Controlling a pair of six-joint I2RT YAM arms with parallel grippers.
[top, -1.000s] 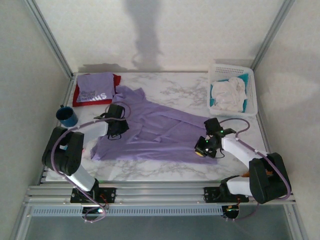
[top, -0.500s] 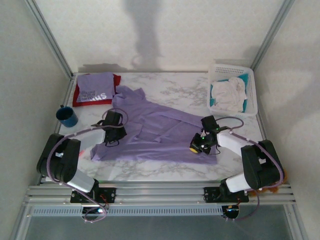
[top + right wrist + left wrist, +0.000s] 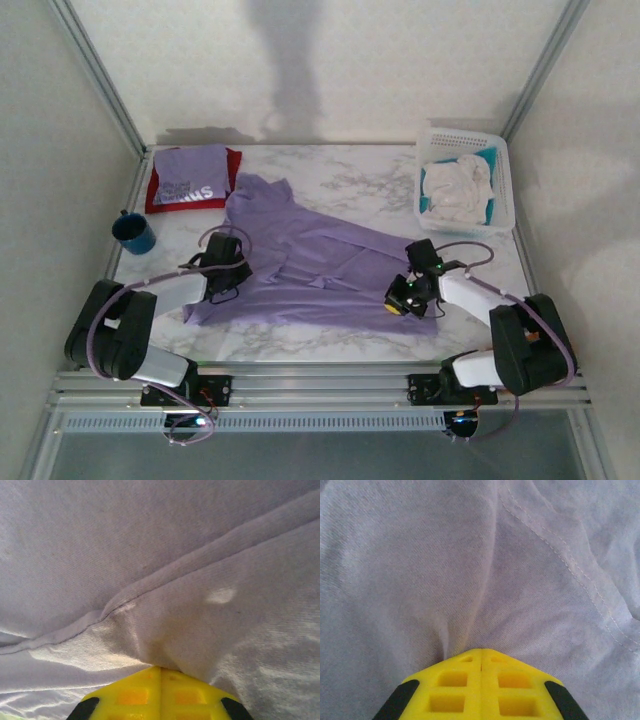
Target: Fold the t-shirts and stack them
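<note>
A plain lavender t-shirt (image 3: 320,265) lies spread and wrinkled across the middle of the marble table. My left gripper (image 3: 222,282) rests on its left side, yellow jaws pressed together (image 3: 481,652) with a pucker of lavender cloth pinched at the tip. My right gripper (image 3: 398,299) sits on the shirt's right part near a hem seam, also shut (image 3: 161,670) on a fold of the cloth. At the back left, a folded lavender t-shirt with white lettering (image 3: 192,175) lies on a red t-shirt (image 3: 233,160).
A blue mug (image 3: 133,233) stands at the left edge, just behind my left arm. A white plastic basket (image 3: 497,180) holding white and teal cloth sits at the back right. Bare marble table (image 3: 350,175) shows behind the shirt.
My left gripper has drawn back toward the near edge, dragging the shirt's left side with it. The right gripper moved left, then slightly nearer, still on the cloth.
</note>
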